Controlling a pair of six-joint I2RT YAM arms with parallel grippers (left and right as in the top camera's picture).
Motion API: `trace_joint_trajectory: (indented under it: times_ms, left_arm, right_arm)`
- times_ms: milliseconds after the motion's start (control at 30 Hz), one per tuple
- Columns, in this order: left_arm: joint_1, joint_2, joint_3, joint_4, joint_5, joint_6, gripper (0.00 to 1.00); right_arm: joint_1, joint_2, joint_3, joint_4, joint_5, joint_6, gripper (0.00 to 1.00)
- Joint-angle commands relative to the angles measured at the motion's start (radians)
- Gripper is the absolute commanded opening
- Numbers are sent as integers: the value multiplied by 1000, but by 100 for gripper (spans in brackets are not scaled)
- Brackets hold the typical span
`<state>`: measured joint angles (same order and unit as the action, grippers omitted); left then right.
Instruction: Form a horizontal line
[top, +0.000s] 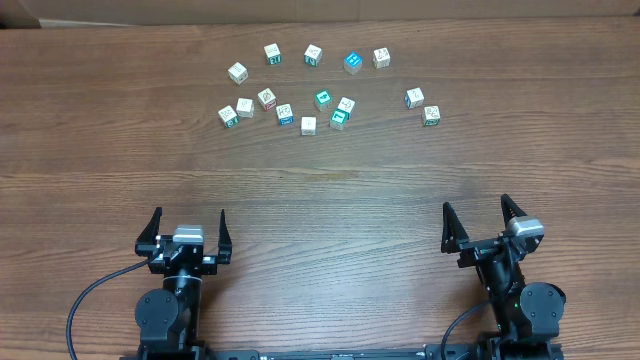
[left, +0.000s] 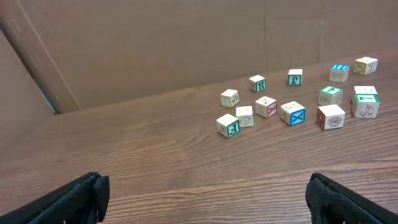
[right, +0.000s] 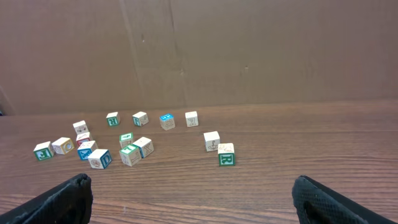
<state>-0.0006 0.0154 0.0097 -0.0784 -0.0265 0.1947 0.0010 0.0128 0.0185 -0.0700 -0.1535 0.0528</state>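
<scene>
Several small white-sided picture cubes lie scattered at the far middle of the wooden table (top: 320, 200). No straight touching row of cubes shows in any view. A loose cluster (top: 308, 112) lies in the middle, an arc of cubes (top: 313, 54) behind it, and a pair (top: 423, 106) to the right. The cubes also show in the left wrist view (left: 292, 113) and the right wrist view (right: 130, 152). My left gripper (top: 188, 222) is open and empty at the near left, far from the cubes. My right gripper (top: 477, 212) is open and empty at the near right.
A brown cardboard wall (right: 249, 50) stands behind the table's far edge. In the right wrist view a cube with a green R face (right: 226, 155) is the nearest to that gripper (right: 191, 190). The left gripper (left: 205, 193) is over bare wood.
</scene>
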Motion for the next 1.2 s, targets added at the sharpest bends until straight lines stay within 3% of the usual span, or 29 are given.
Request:
trace_joint_trajectory:
  times_ms: [0,333,733,933,1167]
  left_arm:
    - [1,-11,-5,4,19,26,99]
    - [1,-11,37,-23,27,-29,100]
    - [1,16,389,-207,27,-228,99]
    - [1,178,656,-226,65,-274,100]
    - [1,507,1085,-399,162,-278,99]
  right_arm:
    - [5,-10,-11,4,-5,6,100]
    - [5,-10,-11,4,-5,6,100]
    - [5,-10,-11,4,-5,6,100]
    - [5,-10,-11,4,-5,6,100]
    - [5,-10,-11,5,-5,6,100]
